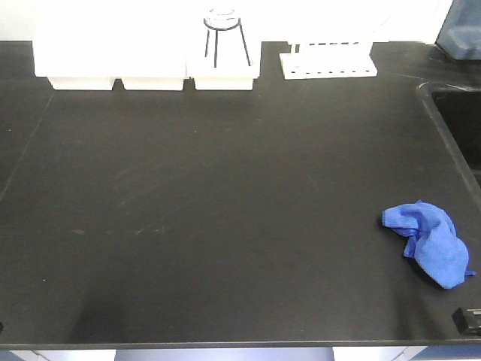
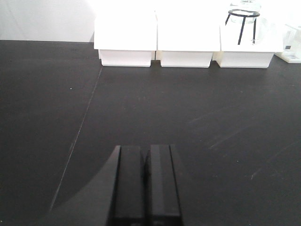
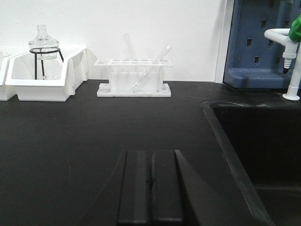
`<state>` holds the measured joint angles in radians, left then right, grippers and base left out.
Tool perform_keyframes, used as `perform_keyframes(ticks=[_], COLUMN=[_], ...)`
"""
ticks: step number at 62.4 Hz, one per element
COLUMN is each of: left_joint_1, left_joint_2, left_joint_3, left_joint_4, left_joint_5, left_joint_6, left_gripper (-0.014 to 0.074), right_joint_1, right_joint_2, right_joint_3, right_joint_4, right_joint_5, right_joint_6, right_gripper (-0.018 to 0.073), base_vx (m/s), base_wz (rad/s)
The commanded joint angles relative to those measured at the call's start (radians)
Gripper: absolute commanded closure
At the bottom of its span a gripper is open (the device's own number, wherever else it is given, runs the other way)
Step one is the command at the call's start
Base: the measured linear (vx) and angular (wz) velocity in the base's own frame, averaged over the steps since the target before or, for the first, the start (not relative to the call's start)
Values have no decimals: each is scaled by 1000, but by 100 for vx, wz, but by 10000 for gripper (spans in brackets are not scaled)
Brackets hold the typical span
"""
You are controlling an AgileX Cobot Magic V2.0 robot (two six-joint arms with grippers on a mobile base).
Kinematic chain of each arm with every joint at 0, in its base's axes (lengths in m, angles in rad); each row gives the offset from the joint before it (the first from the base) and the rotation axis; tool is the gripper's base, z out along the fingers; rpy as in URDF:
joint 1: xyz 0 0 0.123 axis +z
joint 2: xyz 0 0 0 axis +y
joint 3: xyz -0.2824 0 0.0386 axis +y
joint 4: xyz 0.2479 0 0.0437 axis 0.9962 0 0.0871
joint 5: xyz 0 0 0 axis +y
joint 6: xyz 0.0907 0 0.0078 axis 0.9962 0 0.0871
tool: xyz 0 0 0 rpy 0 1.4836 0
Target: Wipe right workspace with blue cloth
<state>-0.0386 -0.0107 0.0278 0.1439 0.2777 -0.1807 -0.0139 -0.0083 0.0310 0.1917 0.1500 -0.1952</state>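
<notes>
Matte black bench top stretches back to a row of white plastic trays. The bunched bright blue cloth lies near its front right corner. The left gripper and right gripper are both clenched, empty.

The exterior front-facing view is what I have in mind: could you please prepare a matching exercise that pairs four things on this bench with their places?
Things:
1. blue cloth
2. test tube rack
3. sink basin
4. glass flask

Places:
A. at the back, just right of the white trays
B. bunched up, near the front right
C. within the rightmost white tray
D. sunk into the top at the right edge

Pairs: 1-B, 2-A, 3-D, 4-C
</notes>
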Motion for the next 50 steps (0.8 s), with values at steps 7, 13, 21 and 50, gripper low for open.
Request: perform_keyframes(ticks=[7,13,21,50], left_joint_1=[-7,-7,-7,-7], left_joint_2=[-16,-16,-16,-16], left_joint_3=[30,30,30,30], left_joint_4=[1,1,1,1], left_joint_5=[-79,-79,-79,-79], left_joint_6=[-8,-8,-8,-8], left_gripper=[602,602,602,602], right_joint_1=[-4,-4,-4,-4], right_joint_2=[-11,-11,-11,44], right_joint_3=[19,19,19,-322], right_joint_4=[-3,-3,-3,0], right_joint_5=[-78,-78,-78,-211], right_joint_6=[-7,-7,-7,-14], right_gripper=[564,564,564,564], base_vx=[0,0,0,0], base_wz=[0,0,0,0])
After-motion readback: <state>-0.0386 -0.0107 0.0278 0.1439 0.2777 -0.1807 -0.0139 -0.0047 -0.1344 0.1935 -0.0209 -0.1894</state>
